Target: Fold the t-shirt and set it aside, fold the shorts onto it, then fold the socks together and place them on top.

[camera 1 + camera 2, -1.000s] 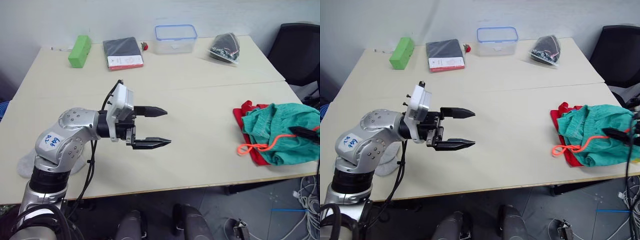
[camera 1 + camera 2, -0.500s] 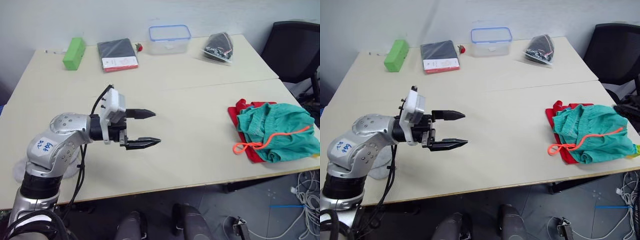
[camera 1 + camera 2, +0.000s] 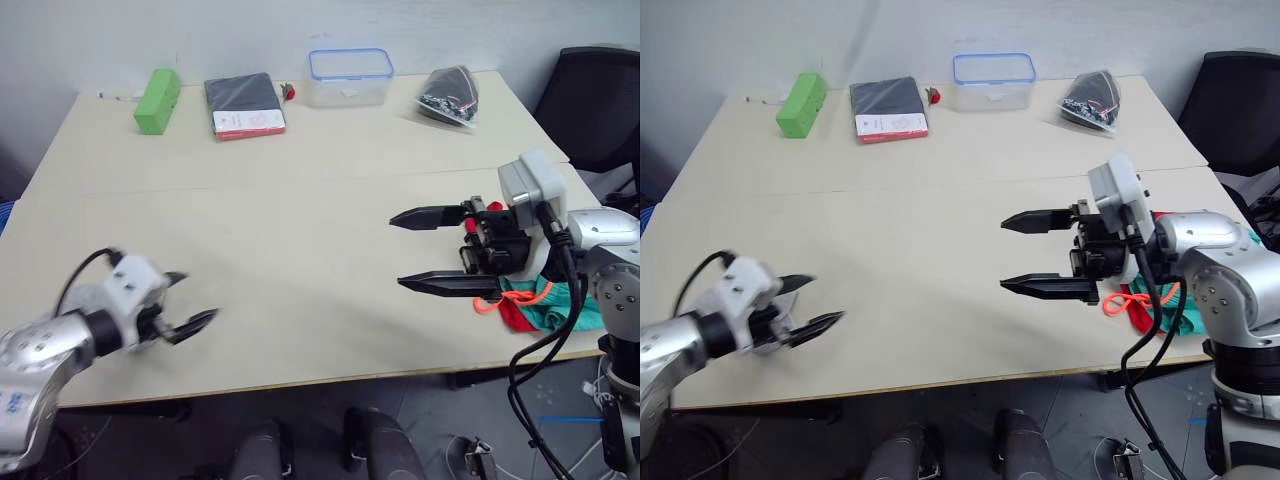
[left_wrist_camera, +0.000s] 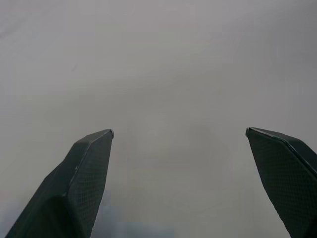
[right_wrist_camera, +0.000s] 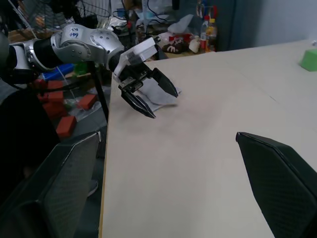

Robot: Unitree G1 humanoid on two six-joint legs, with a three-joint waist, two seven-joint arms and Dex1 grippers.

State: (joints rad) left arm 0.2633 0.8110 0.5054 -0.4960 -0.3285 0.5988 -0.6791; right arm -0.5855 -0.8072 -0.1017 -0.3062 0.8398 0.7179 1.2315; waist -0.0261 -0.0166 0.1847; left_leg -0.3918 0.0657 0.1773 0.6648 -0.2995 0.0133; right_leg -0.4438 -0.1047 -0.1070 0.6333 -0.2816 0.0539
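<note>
At the near edge of the desk (image 3: 300,330), about seven o'clock: the left pincer (image 3: 822,300), released, both fingers spread wide, low over bare desktop. Blurred in the head views, so exact height hard to call. Grasping nothing. Just under and behind it, seen from the right wrist, a small pale grey cloth (image 5: 161,99) at the desk's corner, most likely the socks; touching the pincer or only beneath it, cannot tell.

Further round, at about four o'clock: the right pincer (image 3: 397,250), also released and empty, held above the desk, tips aimed towards nine o'clock. Directly behind its wrist, at the near right edge, the clothes heap: the shorts (image 3: 540,300) folded on top, neon orange drawstring (image 3: 490,298) curling out just beneath the lower finger, and a strip of the t-shirt (image 3: 513,318) peeping from underneath. Heap close to the pincer's wrist but apart from the fingertips, on the wrong side of them.

Looks like the last step, with only the socks left to fold: shirt folded and set aside under the folded shorts. Next move probably calls for lowering the left pincer to the grey socks at the desk's corner and grasping them. Worth watching the drawstring for snags.

Along the far edge, well apart from all this: a green block (image 3: 158,100) at eleven o'clock, a black packet (image 3: 245,103) beside it, a clear box with blue rim (image 3: 350,78) at twelve, a bagged dark bundle (image 3: 452,95) at one.
</note>
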